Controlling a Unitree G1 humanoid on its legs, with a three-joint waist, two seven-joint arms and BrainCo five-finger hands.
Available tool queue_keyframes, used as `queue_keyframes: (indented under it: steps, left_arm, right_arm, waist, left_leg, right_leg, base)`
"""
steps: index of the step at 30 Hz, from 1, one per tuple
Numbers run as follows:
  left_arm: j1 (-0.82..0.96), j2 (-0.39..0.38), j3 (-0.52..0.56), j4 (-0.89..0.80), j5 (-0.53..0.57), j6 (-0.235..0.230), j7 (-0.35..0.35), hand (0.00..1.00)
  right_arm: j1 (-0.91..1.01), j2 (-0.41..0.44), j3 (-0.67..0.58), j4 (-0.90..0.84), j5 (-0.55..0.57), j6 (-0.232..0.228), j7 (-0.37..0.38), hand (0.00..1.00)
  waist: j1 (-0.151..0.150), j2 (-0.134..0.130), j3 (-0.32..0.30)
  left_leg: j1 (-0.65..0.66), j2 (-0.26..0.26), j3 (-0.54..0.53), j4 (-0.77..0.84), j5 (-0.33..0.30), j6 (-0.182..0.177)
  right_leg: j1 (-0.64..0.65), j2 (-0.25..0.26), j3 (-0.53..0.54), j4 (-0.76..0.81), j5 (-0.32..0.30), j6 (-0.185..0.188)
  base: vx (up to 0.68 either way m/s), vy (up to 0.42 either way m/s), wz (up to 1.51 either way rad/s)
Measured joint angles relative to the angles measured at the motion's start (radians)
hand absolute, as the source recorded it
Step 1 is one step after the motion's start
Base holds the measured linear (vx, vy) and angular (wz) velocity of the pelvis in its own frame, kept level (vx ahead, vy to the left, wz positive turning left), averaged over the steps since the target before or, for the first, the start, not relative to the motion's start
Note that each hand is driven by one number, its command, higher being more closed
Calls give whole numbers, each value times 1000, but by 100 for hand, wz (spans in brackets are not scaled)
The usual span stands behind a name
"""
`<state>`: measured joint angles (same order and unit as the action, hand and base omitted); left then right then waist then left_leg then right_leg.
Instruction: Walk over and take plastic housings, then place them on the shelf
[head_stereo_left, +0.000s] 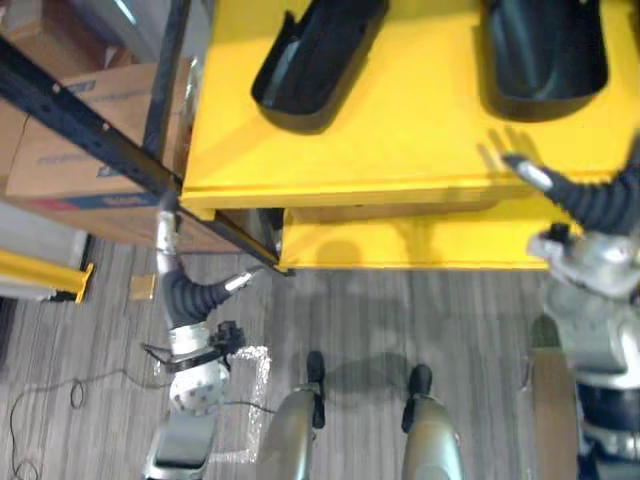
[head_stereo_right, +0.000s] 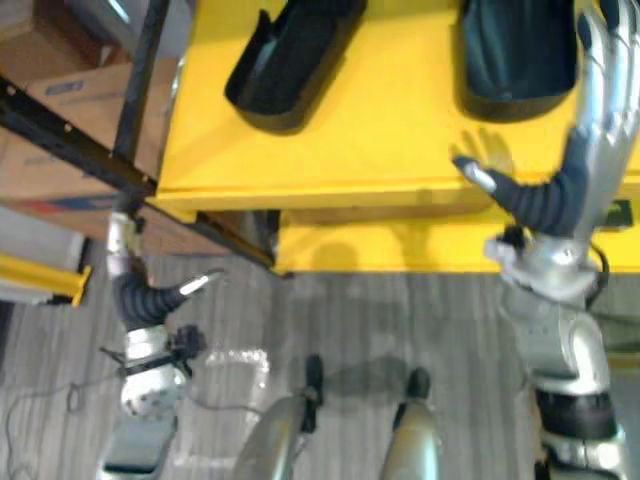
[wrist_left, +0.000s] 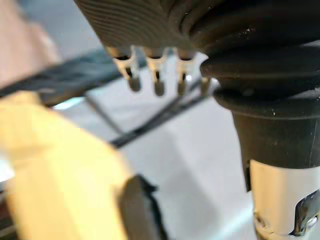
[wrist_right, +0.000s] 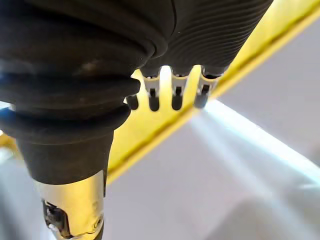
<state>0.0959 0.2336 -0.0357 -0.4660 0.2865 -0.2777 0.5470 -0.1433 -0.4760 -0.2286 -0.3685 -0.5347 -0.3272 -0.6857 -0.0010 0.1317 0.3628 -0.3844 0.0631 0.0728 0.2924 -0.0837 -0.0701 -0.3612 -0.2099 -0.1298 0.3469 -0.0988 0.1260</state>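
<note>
Two black plastic housings lie on a yellow table (head_stereo_left: 400, 140). One housing (head_stereo_left: 315, 60) is at the left and the other housing (head_stereo_left: 545, 60) at the right. My right hand (head_stereo_right: 550, 200) is raised over the table's front edge, just in front of the right housing, open, with its fingers (head_stereo_right: 600, 60) straight and the thumb spread. My left hand (head_stereo_left: 185, 290) hangs below the table's left corner, open, touching nothing. The right wrist view shows straight fingers (wrist_right: 172, 92) against the yellow edge. In the left wrist view, straight fingers (wrist_left: 145, 75) point at dark bars.
A black metal shelf frame (head_stereo_left: 90, 120) runs diagonally at the left, with cardboard boxes (head_stereo_left: 80, 160) behind it. A yellow bar (head_stereo_left: 40, 272) lies low at the far left. A lower yellow ledge (head_stereo_left: 400, 245) juts out under the tabletop, above grey floor.
</note>
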Motion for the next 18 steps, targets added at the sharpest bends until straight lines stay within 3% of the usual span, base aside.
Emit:
queue_keyframes:
  steps: [1, 7, 12, 16, 18]
  left_arm:
    - [15, 8, 19, -24, 11, -5, 1, 0]
    - [-36, 76, 110, -64, 100, -4, 29, 0]
    - [-112, 76, 184, -63, 158, 14, 41, 0]
    - [-115, 74, 230, -55, 166, 31, 44, 0]
    - [-115, 75, 249, -47, 188, 47, 45, 0]
  right_arm:
    - [47, 43, -4, -27, 17, -5, 14, 0]
    - [164, 220, -44, -108, 129, -37, 81, 0]
    - [225, 334, -206, -174, 201, -50, 70, 0]
    - [350, 414, -224, -175, 200, -51, 44, 0]
    - [438, 473, -218, -103, 211, -55, 36, 0]
  waist:
    - [-16, -1, -3]
    - [-31, -4, -4]
    - [-49, -11, -7]
    - [-70, -25, -10]
    - [-69, -49, -21]
  left_leg:
    - [0, 1, 9, 6, -8, 1]
    - [-6, 19, 53, 58, -52, 2]
    - [-32, 40, 87, 109, -86, 4]
    - [-31, 72, 116, 165, -132, 2]
    - [-30, 93, 148, 189, -156, -1]
  right_leg:
    - [0, 0, 7, -6, 1, 2]
    - [-18, 19, 57, -4, 3, 1]
    - [-62, 30, 97, 26, 2, 0]
    - [-64, 52, 116, 46, -6, -5]
    - [-79, 57, 133, 62, -19, -9]
  base:
    - [49, 52, -28]
    - [38, 26, -25]
    - [30, 13, -23]
    - [39, 14, -32]
    - [19, 17, -39]
